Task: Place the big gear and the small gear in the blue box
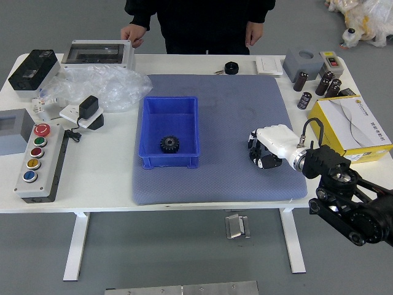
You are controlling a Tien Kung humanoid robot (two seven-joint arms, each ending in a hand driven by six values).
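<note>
The big gear (169, 144), black and toothed, lies inside the blue box (147, 126), near the box's front side. My right hand (256, 151), a white palm with black fingers, is low over the right part of the grey-blue mat. Its fingers are curled around the small gear (254, 154), a dark piece showing at the fingertips and partly covered by them. The left arm is out of view.
A person stands at the far side, one hand (132, 33) by the grey device, the other beside the body. A black tape roll (231, 68) lies behind the mat. The yellow-edged box (353, 123) stands near my right forearm; a button panel (42, 161) is at left.
</note>
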